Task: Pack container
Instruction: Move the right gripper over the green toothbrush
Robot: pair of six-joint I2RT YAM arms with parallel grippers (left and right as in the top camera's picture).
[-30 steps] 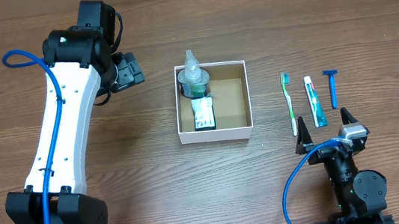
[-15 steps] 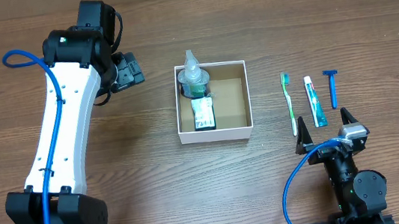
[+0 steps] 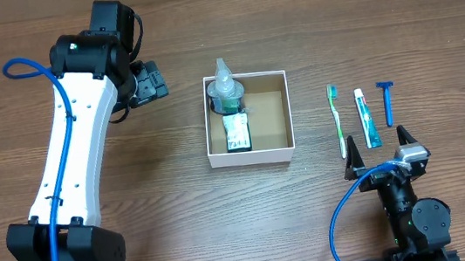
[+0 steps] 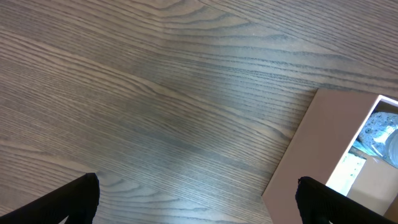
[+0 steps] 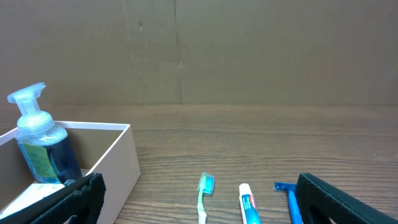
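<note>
Both spread: left end effector [image 4: 198,199], right end effector [image 3: 379,151]; square cardboard container [image 3: 251,156] holds clear pump bottle [image 3: 226,92].

Left wrist view: the right and lower edges cut off the container [image 4: 320,143], so I saw one corner only. The pump bottle [image 4: 380,134] inside was a blurred sliver at the edge. Of the left gripper [image 4: 199,202], only two dark fingertips [image 4: 78,199] entered the picture.

Right wrist view: the lower edge cropped the toothbrush [image 5: 204,193], toothpaste tube [image 5: 249,208] and razor [image 5: 287,194].

Overhead: the print on the flat packet [image 3: 236,133] was too small for me to read.
</note>
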